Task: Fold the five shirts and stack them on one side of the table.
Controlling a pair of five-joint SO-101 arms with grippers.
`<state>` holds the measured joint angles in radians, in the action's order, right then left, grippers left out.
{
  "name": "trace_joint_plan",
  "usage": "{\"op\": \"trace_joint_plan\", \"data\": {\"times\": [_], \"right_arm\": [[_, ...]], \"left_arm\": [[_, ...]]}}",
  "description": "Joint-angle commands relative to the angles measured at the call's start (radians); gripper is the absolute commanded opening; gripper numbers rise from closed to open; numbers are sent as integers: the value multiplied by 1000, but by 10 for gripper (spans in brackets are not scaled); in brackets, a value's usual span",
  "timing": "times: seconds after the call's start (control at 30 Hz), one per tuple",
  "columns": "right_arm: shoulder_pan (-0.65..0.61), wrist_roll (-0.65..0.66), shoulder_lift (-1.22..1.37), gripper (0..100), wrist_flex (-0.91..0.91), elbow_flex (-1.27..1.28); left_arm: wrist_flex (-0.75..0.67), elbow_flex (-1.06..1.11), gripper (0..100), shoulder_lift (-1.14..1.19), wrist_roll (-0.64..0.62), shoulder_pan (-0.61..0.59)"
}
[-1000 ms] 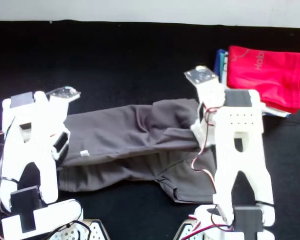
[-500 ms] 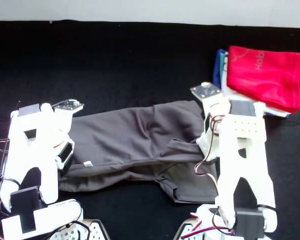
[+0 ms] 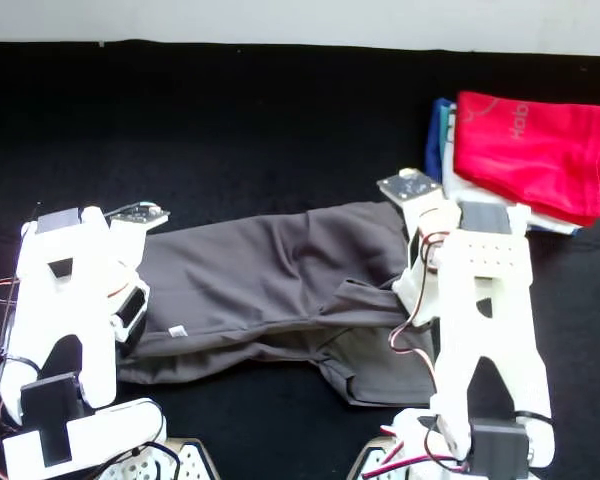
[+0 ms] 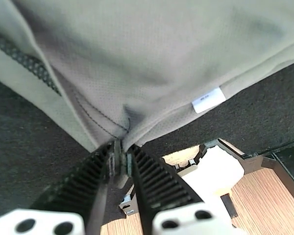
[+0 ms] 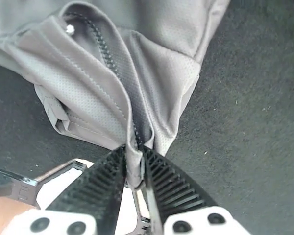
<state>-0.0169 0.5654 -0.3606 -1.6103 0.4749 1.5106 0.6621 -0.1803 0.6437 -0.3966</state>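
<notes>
A grey shirt [image 3: 270, 285] lies stretched across the middle of the black table [image 3: 230, 120], partly folded lengthwise. My left gripper [image 4: 120, 157] is shut on the grey shirt [image 4: 152, 63] at its left end, pinching a fold near a white tag [image 4: 208, 99]. The left arm [image 3: 70, 290] stands at the shirt's left edge in the high view. My right gripper [image 5: 135, 164] is shut on the grey shirt [image 5: 137, 78] at its right end, gripping bunched fabric beside a zipper. The right arm [image 3: 475, 290] stands over that end.
A stack of folded shirts, red [image 3: 530, 150] on top with blue and white edges [image 3: 442, 140] beneath, sits at the back right. A pale wall strip [image 3: 300, 20] borders the table's far edge. The arm bases [image 3: 90, 440] occupy the near edge.
Both arms pulled back toward the near edge over the last second, drawing the shirt's held edge with them. The fold now lies lower and flatter.
</notes>
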Motion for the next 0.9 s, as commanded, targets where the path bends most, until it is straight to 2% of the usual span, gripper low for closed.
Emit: {"op": "trace_joint_plan", "data": {"times": [0.0,0.2,0.43,0.67,0.73,0.87], "right_arm": [[5,48,-47,6,-4,-4],[10,55,-65,6,1,-4],[74,117,-65,6,35,-4],[67,118,-73,10,10,-2],[39,118,-73,20,-24,-2],[-30,118,-74,84,-67,-7]], "left_arm": [[15,-1,14,-39,9,54],[17,-7,14,-39,3,120],[51,1,13,-38,8,113],[58,-45,14,-39,6,108],[74,-90,37,-39,8,82],[124,-229,145,-39,23,-4]]}}
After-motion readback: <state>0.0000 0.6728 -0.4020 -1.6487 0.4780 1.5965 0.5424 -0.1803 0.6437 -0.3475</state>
